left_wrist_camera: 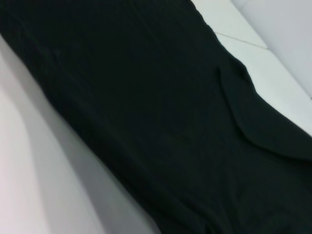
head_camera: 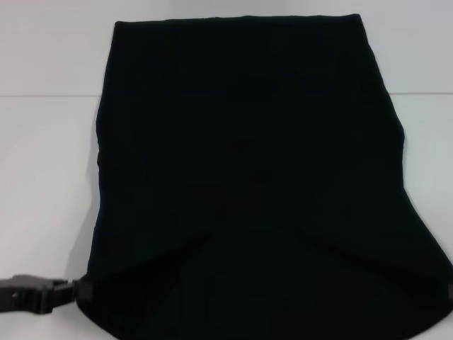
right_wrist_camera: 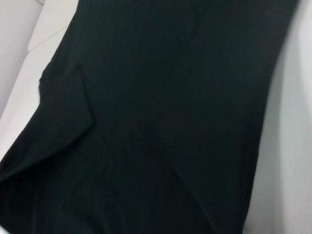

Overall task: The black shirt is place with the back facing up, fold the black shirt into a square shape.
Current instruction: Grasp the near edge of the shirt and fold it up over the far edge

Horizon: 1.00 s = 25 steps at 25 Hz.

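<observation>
The black shirt (head_camera: 248,177) covers most of the white table (head_camera: 42,177) in the head view, its far edge straight and its near edge flaring wide to both sides. At the near left, my left gripper (head_camera: 79,290) is shut on the shirt's near left corner, which is raised slightly off the table. Only a sliver of my right gripper (head_camera: 450,289) shows at the frame's right edge, by the shirt's near right corner. The left wrist view shows the shirt (left_wrist_camera: 161,117) with a folded-in flap. The right wrist view shows the shirt (right_wrist_camera: 161,126) with a similar flap.
Bare white table (head_camera: 425,57) lies on both sides of the shirt and beyond its far edge. A seam line (head_camera: 42,95) crosses the table surface at the far side.
</observation>
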Each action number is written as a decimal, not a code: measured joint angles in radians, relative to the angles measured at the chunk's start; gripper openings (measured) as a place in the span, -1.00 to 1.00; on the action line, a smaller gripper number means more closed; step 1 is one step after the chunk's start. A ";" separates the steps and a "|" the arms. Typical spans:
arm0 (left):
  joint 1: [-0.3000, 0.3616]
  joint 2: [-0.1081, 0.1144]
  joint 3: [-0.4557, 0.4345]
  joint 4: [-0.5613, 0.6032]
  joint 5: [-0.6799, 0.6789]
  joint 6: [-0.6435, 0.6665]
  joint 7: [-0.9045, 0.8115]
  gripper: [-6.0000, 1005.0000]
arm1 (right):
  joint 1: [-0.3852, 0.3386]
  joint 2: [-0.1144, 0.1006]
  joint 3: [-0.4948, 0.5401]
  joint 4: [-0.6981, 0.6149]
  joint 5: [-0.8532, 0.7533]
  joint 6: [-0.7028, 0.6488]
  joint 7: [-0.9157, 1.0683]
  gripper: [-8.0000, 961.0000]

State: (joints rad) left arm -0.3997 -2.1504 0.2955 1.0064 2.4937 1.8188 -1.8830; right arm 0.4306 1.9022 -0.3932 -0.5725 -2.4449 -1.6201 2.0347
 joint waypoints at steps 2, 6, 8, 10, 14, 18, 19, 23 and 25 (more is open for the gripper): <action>0.015 0.002 -0.031 0.000 0.000 0.043 0.012 -0.83 | -0.026 -0.002 0.020 -0.002 0.000 -0.010 -0.021 -0.90; 0.047 0.004 -0.117 -0.006 -0.002 0.130 0.049 -0.83 | -0.071 -0.004 0.058 -0.007 0.000 -0.043 -0.070 -0.90; 0.061 0.001 -0.131 -0.009 0.000 0.145 0.059 -0.82 | -0.086 -0.008 0.077 -0.007 -0.001 -0.066 -0.093 -0.91; 0.071 -0.003 -0.131 -0.011 0.003 0.152 0.064 -0.82 | -0.097 -0.012 0.090 -0.008 -0.003 -0.084 -0.103 -0.91; 0.092 -0.009 -0.132 -0.027 0.010 0.160 0.075 -0.81 | -0.117 -0.019 0.099 -0.009 -0.004 -0.107 -0.107 -0.91; 0.095 -0.010 -0.132 -0.049 0.016 0.159 0.082 -0.81 | -0.126 -0.033 0.137 -0.010 -0.004 -0.125 -0.108 -0.90; 0.089 -0.009 -0.133 -0.055 0.014 0.155 0.081 -0.81 | -0.123 -0.037 0.151 -0.011 -0.003 -0.128 -0.108 -0.90; 0.035 0.006 -0.134 -0.087 -0.004 0.129 0.059 -0.80 | -0.074 -0.045 0.182 -0.012 -0.001 -0.127 -0.103 -0.90; -0.001 0.022 -0.135 -0.115 -0.019 0.103 0.036 -0.80 | -0.038 -0.045 0.190 -0.012 0.001 -0.112 -0.102 -0.90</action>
State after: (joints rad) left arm -0.4006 -2.1288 0.1608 0.8912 2.4747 1.9213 -1.8466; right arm 0.3925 1.8569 -0.2032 -0.5842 -2.4444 -1.7324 1.9330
